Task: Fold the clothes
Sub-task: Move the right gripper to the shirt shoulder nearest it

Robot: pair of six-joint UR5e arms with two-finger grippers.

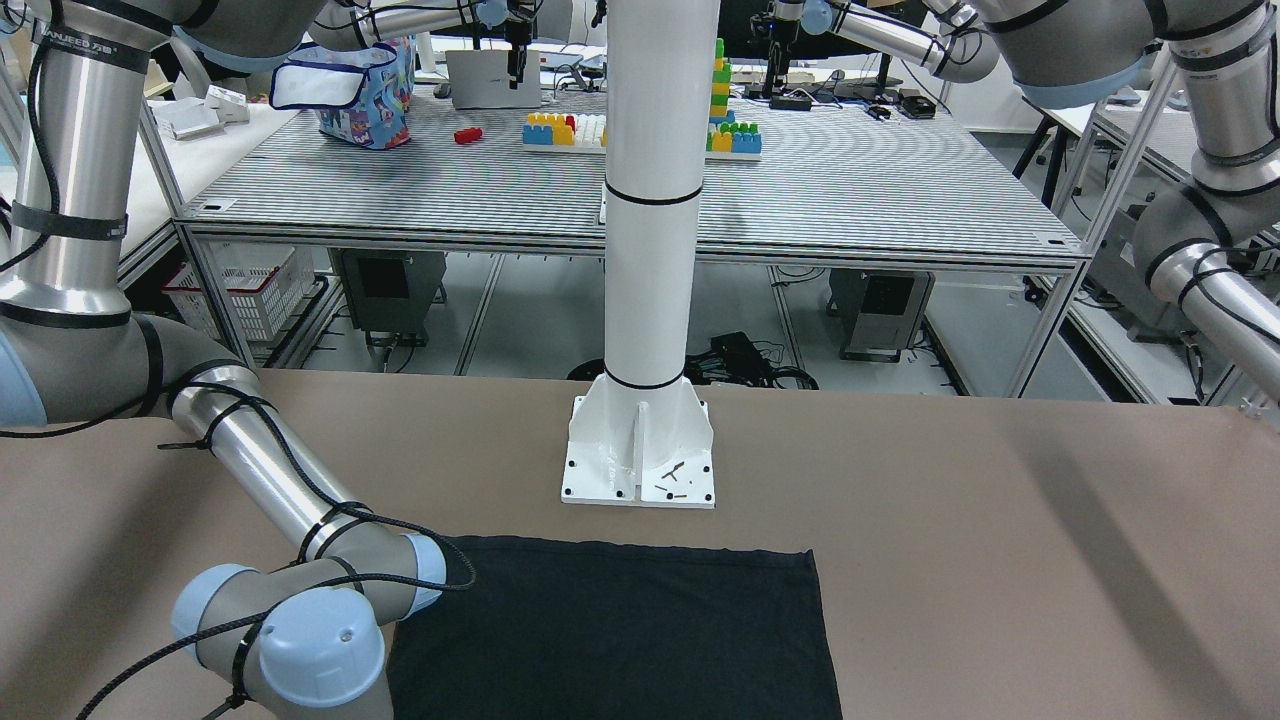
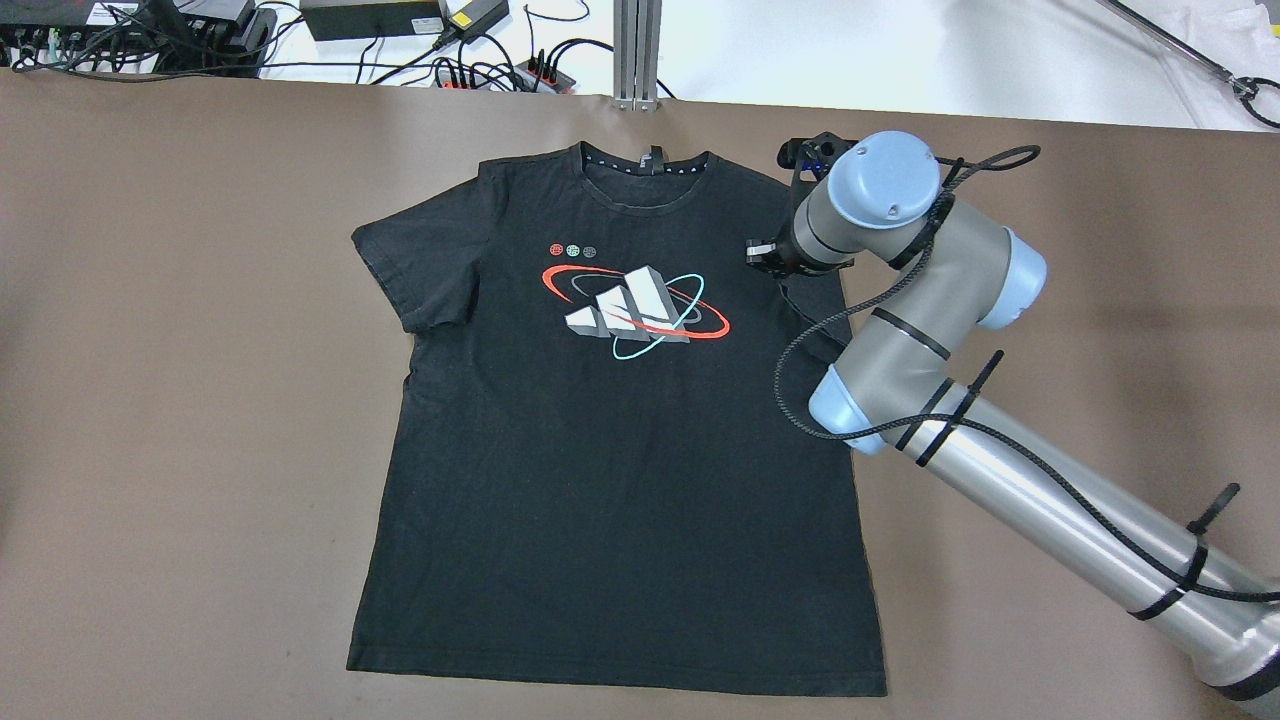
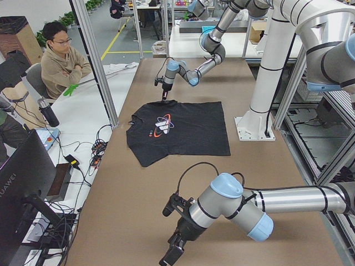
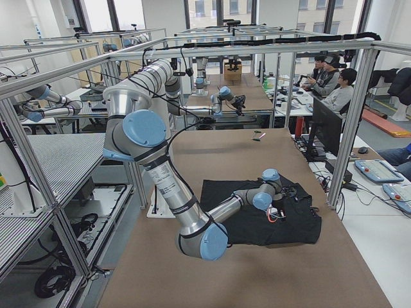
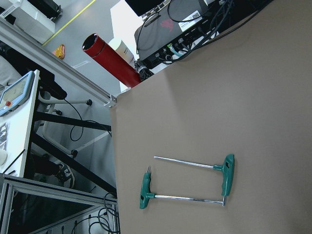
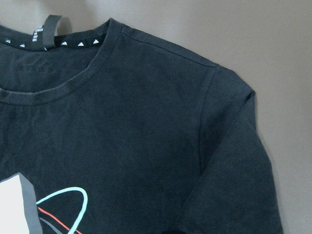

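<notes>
The garment is a black T-shirt (image 2: 620,450) with a white, red and teal chest print, lying flat and face up on the brown table, collar towards the far edge. It also shows in the front view (image 1: 620,640), the left view (image 3: 177,130) and the right view (image 4: 270,221). My right gripper (image 2: 765,252) points down over the shirt's right shoulder and sleeve; it is shut. The right wrist view shows the collar and sleeve (image 6: 146,122) close below. My left gripper (image 3: 173,254) hangs far from the shirt; its state is unclear.
The white pole's base plate (image 1: 638,450) stands by the shirt's hem side. Two green T-handle hex keys (image 5: 195,183) lie on the table under the left wrist. A red cylinder (image 5: 112,61) lies beyond the table edge. People sit beside the table (image 3: 61,58).
</notes>
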